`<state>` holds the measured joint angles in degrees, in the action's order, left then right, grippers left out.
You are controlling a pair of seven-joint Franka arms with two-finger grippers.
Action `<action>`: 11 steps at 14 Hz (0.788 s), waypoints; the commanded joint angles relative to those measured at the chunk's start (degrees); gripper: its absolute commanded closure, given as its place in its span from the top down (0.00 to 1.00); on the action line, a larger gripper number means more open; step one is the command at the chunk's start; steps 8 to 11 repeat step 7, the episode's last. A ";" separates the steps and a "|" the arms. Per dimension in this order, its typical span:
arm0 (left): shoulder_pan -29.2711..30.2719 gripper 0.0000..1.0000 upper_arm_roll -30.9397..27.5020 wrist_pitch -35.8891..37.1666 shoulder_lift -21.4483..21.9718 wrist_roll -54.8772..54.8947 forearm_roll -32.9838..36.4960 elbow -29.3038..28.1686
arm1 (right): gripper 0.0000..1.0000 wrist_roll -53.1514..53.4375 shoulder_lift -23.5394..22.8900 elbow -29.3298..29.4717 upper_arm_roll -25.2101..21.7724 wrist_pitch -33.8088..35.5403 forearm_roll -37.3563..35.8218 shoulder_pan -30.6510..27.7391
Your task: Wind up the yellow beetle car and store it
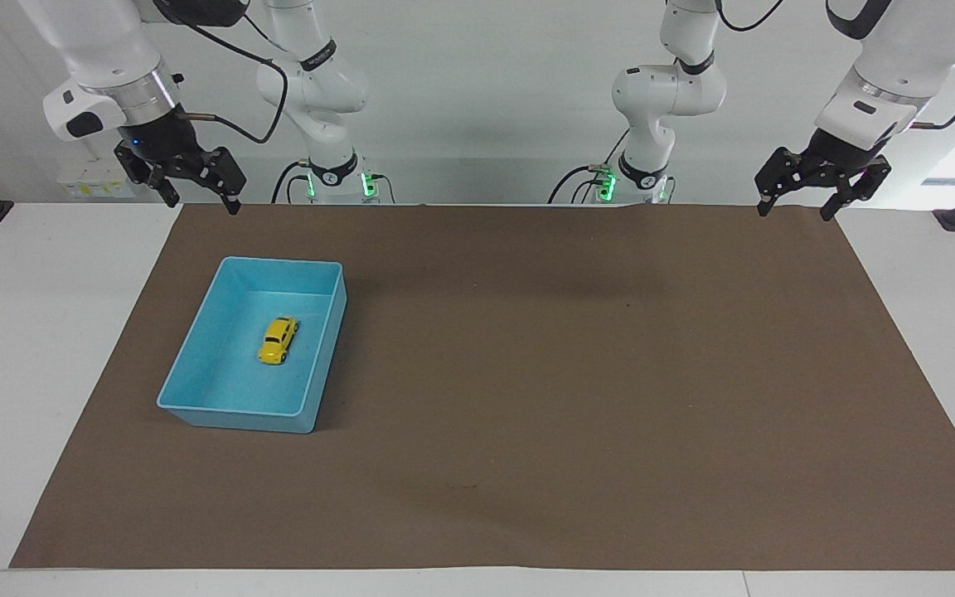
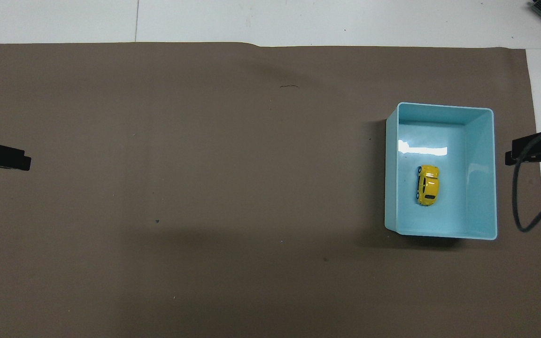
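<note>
Already the small bright yellow beetle-shaped toy car sits on its wheels on the floor of the light blue rectangular plastic bin, roughly in the middle, clear of all four walls. That bin stands on the brown paper mat toward the right arm's end of the table.

Both arms hang raised and apart from the bin. The right gripper is by the middle of the mat's edge at the right arm's end, close to the bin, with its fingers spread and nothing between them. The left gripper waits over the middle of the mat's edge at the left arm's end, well away, fingers likewise spread and empty.

Judging from this layout, storing looks done, so the step in hand is most likely a retreat to rest, or else a fresh reach for the car. If it is a reach, the right arm is the natural choice. It should come straight down inside the bin's walls, with its fingers set across the car's narrow width rather than along its length. A light squeeze on the rounded flanks matters, since the smooth body could squirt out. Lifting clear of the rim before any sideways travel avoids dragging the bin.
</note>
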<state>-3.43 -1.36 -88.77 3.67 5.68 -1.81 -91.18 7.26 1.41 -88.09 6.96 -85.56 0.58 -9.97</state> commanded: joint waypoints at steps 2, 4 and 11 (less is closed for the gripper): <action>0.09 1.00 -0.05 -0.44 0.90 0.12 0.31 -0.76 | 1.00 -0.67 -0.27 0.38 0.16 -0.22 -0.14 -0.14; 0.09 1.00 0.04 -0.44 0.90 0.12 0.31 -0.76 | 1.00 -0.67 -0.18 0.38 0.16 -0.13 -0.14 -0.05; 0.09 1.00 0.04 -0.44 0.90 0.12 0.31 -0.76 | 1.00 -0.58 -0.18 0.38 0.16 0.04 -0.14 -0.05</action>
